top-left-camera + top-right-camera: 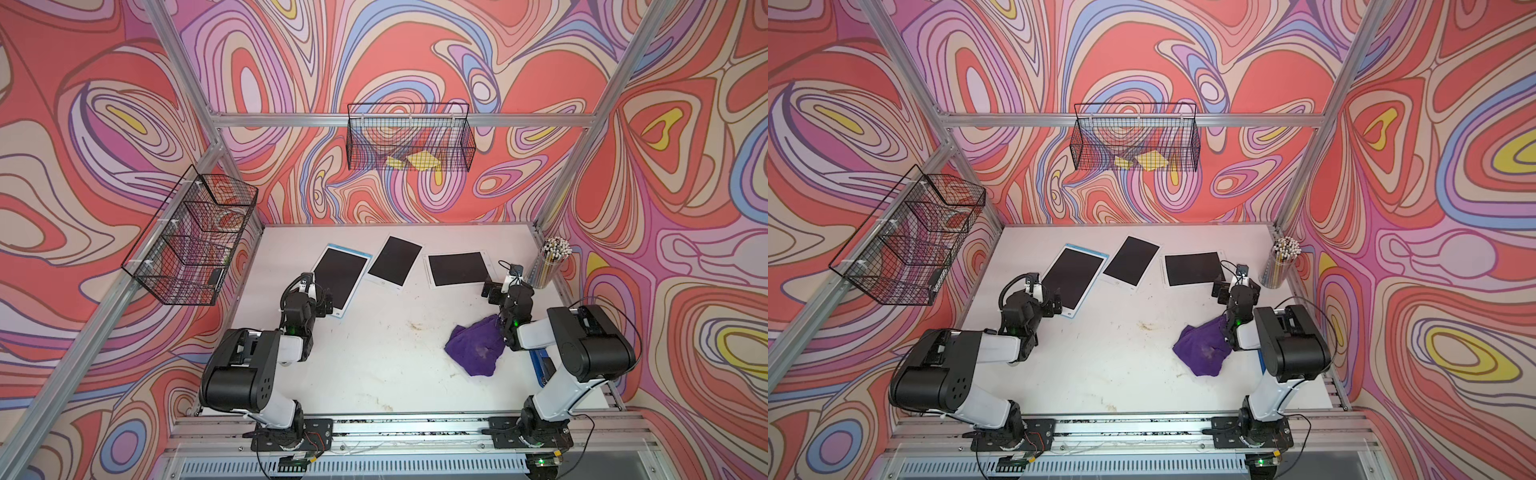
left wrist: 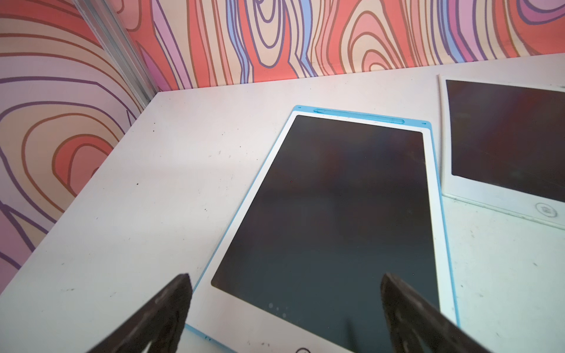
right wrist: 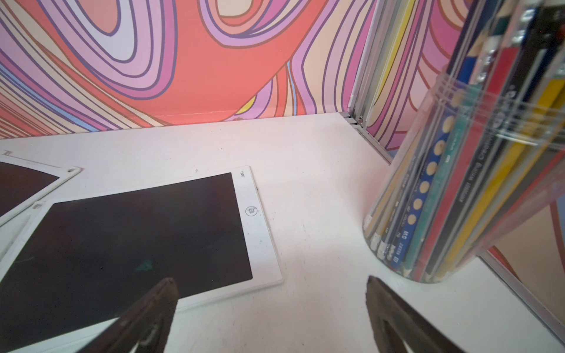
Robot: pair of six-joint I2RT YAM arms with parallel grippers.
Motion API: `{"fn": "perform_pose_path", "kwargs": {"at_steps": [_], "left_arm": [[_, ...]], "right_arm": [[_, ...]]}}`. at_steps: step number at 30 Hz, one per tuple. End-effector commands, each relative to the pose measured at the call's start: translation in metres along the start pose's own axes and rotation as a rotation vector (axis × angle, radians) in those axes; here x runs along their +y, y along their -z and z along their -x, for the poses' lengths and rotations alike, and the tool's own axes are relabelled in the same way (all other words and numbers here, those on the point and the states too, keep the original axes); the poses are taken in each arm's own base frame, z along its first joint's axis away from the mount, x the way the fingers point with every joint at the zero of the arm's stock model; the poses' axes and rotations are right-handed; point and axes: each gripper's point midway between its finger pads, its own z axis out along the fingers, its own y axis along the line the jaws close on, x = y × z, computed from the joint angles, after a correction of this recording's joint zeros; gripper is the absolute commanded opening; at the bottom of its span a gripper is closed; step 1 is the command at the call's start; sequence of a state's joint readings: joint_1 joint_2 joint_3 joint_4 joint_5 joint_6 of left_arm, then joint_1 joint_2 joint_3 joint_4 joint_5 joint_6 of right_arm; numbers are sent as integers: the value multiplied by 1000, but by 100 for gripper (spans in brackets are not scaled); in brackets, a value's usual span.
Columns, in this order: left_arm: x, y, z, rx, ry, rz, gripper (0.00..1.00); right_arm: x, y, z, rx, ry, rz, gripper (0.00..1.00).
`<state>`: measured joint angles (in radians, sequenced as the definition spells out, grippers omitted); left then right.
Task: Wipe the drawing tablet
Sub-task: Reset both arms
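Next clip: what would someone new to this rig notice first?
The swirling red, pink and lilac walls dominate. At the far side of the white table lie three black-screened tablets in a row, a blue-edged tablet, a middle tablet and a right-hand tablet, with a crumpled purple cloth by the right arm. The left gripper and right gripper are open and empty.
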<state>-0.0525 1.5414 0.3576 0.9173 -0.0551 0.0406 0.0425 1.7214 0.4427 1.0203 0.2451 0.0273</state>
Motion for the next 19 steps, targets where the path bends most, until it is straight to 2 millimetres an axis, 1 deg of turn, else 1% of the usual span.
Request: {"fn": "perform_pose_path", "kwargs": {"at_steps": [1,14,17,18,19], "left_arm": [[0,0,2,-6,8,-9,99],[0,0,2,-7,8,-8,99],[0,0,2,-7,8,-8,99],[0,0,2,-6,9,-9,99],[0,0,2,-6,8,-10,99]], "right_arm": [[0,0,6,-9,-10,7,98],[2,-3,4,2,-8,12,98],[1,-1,4,-4,-7,10,98],[3,1,6,-16,-1,20,98],[8,3,6,-22,11,54,98]]}}
